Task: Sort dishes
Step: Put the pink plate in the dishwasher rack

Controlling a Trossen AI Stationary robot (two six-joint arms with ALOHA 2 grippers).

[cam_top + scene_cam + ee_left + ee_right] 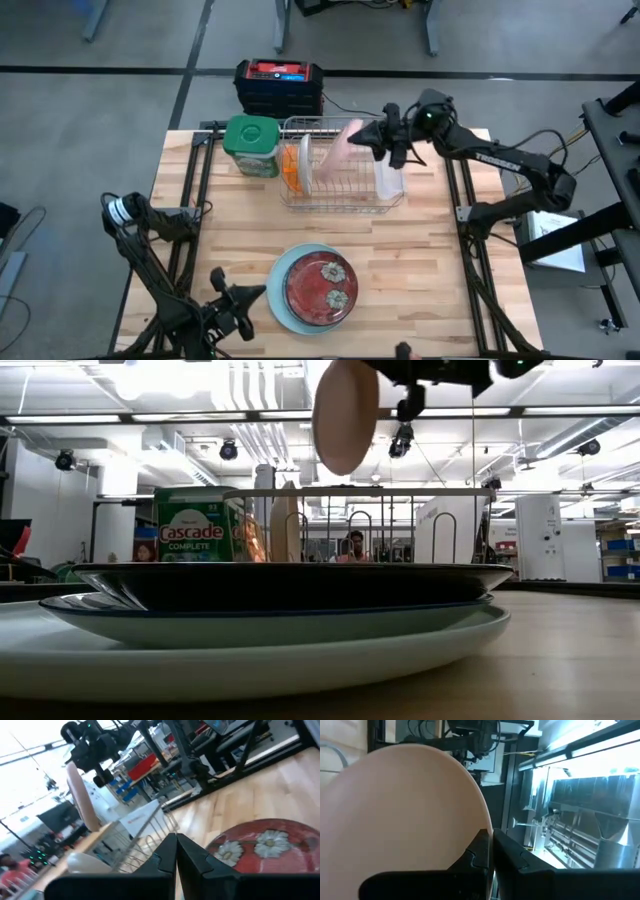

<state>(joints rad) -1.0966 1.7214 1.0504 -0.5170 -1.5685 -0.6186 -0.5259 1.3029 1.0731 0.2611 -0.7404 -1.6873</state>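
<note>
My right gripper (pixel 383 137) is shut on a pink plate (pixel 345 150), which hangs above the wire dish rack (pixel 340 195) at the table's far side; the low view shows the pink plate (pixel 345 415) above the rack's top rail. An orange plate (pixel 292 166) stands on edge in the rack's left part. A dark red flowered plate (pixel 320 287) lies on the larger light blue plate (pixel 281 300) near the table's near edge. My left gripper (pixel 240 300), shut and touching nothing, waits just left of that stack. No grey speckled plate shows. My right gripper pinches the pink plate by its rim (pixel 479 822) between the two fingers (pixel 477 851). The fingers come roughly level from the table's right side. The plate is lifted clear above the rack and stands nearly on edge, slightly tilted.
A green-lidded jar (pixel 250 145) stands left of the rack, and a clear tub (pixel 390 178) sits at the rack's right end. A black and red box (pixel 279 85) lies beyond the far edge. Bare wood shows between the rack and the stack.
</note>
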